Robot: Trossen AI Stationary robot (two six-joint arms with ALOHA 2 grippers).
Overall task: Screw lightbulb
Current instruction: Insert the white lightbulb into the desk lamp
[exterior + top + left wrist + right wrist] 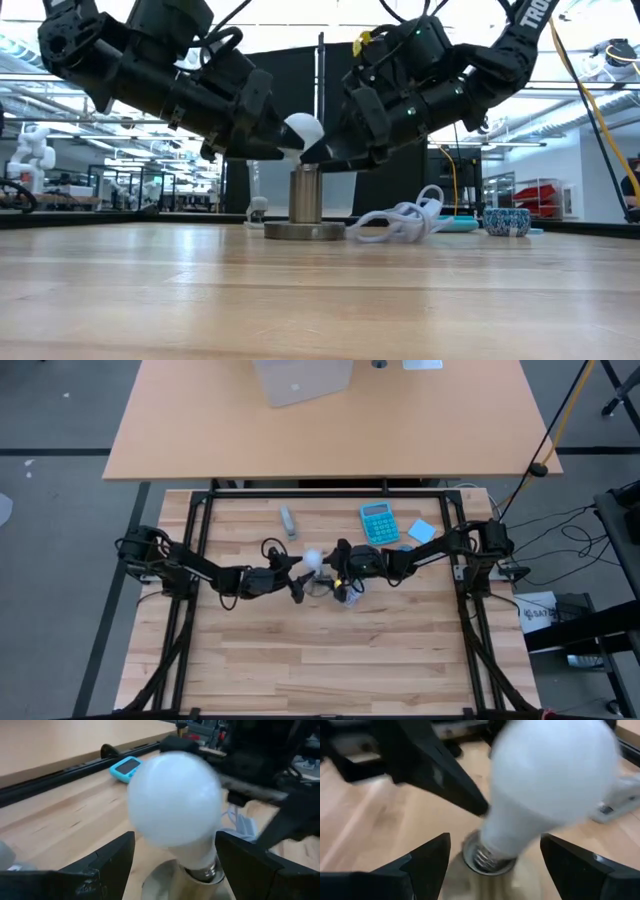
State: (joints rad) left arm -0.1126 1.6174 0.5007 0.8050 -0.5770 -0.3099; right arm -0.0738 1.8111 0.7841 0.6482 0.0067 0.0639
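Currently lightbulb [175, 805] sits tilted, screw end just inside socket [304, 195] on grey base [305, 231], mid counter [330, 660]. Left hand [172, 862] spread, fingers flanking bulb neck, no visible contact. Right hand [495, 865] likewise spread, straddling from opposite side. Judgement: straighten bulb upright first, clasp head lightly, twist in small turns; cross-threading likely if tilted. Coiled cable [405, 222] just beside base.

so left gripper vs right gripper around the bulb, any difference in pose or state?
The left gripper reaches the lightbulb from the high view's left side, the right gripper from the right. In the left wrist view the lightbulb stands nearly upright over the socket; in the right wrist view it looks tilted. Shared: both are open, fingers flanking the bulb without clearly clamping it.
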